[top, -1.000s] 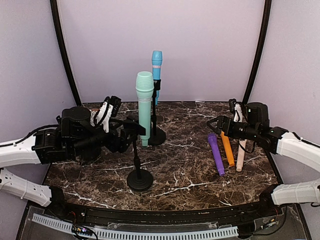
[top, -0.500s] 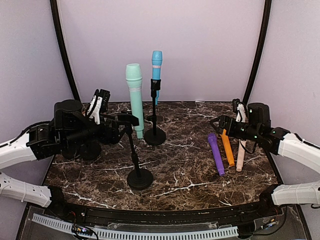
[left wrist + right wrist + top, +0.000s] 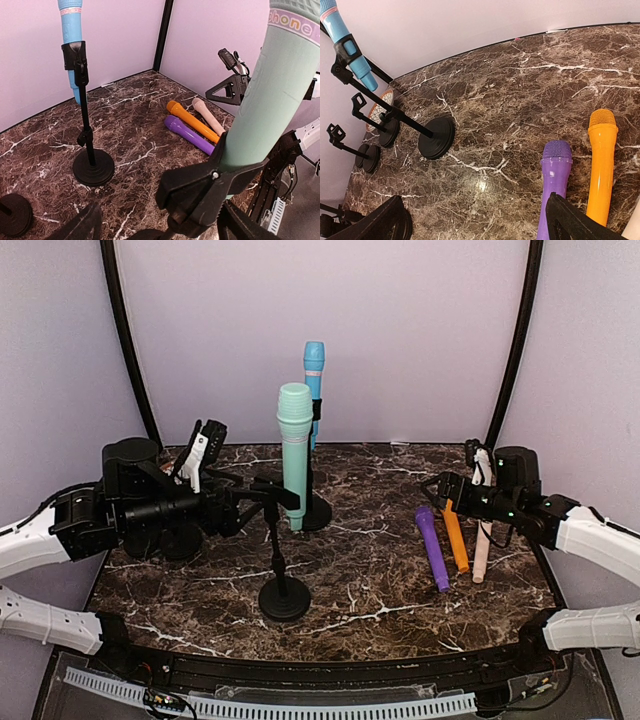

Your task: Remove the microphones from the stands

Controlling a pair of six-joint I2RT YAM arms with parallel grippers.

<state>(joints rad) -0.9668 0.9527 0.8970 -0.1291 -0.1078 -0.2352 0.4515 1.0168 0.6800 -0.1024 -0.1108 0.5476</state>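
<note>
The mint green plastic microphone [image 3: 294, 445] sits nearly upright in the clip of the black round-footed stand [image 3: 283, 597] on the dark marble table [image 3: 380, 570]. The left gripper [image 3: 162, 225] has its fingers spread on both sides of this clip; whether they touch it I cannot tell. The right gripper [image 3: 475, 210] is spread wide and grasps nothing.

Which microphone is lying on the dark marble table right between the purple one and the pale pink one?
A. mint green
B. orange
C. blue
B: the orange plastic microphone lies flat on the dark marble table, with the purple plastic microphone on one side and the pale pink microphone on the other.
</note>
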